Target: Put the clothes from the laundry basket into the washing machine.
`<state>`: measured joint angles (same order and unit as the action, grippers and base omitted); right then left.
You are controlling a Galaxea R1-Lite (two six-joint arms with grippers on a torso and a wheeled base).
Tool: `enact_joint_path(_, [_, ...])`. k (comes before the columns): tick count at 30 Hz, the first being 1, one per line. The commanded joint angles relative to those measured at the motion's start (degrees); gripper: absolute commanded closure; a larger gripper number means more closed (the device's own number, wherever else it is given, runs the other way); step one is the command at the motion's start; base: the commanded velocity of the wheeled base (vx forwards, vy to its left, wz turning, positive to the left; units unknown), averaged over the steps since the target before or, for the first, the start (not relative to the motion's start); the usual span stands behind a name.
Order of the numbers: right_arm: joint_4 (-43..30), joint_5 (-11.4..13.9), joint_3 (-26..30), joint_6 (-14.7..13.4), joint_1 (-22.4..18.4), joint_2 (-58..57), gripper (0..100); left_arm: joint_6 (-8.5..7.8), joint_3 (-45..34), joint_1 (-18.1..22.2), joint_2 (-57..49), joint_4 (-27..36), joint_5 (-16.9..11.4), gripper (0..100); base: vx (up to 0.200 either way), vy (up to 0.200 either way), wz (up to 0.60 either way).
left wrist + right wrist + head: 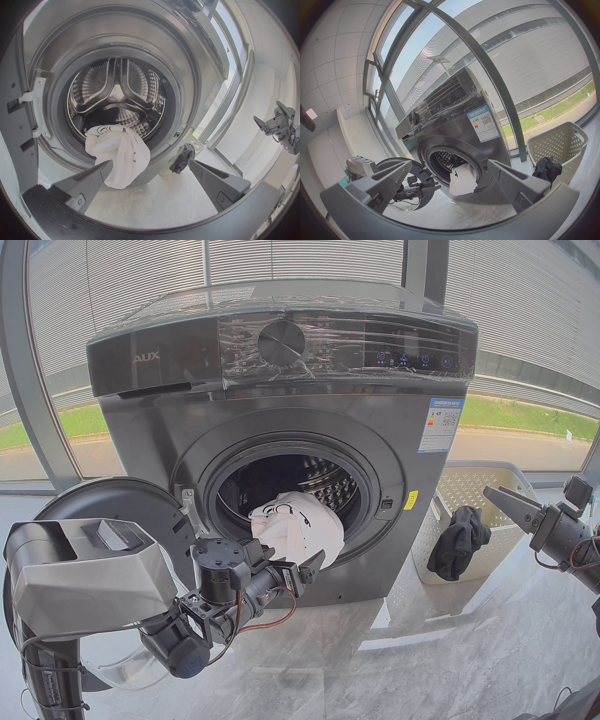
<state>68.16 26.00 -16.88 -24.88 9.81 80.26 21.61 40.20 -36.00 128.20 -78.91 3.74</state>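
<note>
Shirt [297, 527] hangs half out of the drum [325, 484], so the left pincer [150, 165] sits wide open before it, likely to push it in, while the right pincer [449, 165], also wide, hovers by the dark garment [459, 543] on the basket [500, 472] rim.

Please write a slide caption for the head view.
White garment hangs from the washing machine opening, left gripper near it; dark garment drapes over the laundry basket.

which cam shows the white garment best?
Left wrist view: white garment is nearest and head-on, draping out over the door opening. Head view: garment farther off. Right wrist view: garment far, oblique.
</note>
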Motion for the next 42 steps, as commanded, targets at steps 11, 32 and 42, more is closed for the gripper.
enact_joint_path(11, [0.0, 0.0, 0.1, 0.0, 0.0, 0.2, 0, -0.43, 1.2, 0.1, 0.7, -0.3, -1.5, 0, 0.055, 0.0, 0.0])
enact_joint_path(32, [0.0, 0.0, 0.1, 0.0, 0.0, 0.2, 0, -2.98, 3.2, 2.1, 5.3, 4.2, 2.6, 0, 0.0, 0.0, 0.0])
enact_joint_path(42, [0.0, 0.0, 0.1, 0.0, 0.0, 0.6, 0, -5.27, 9.6, 2.8, 11.3, 5.2, 2.4, 0, 0.0, 0.0, 0.0])
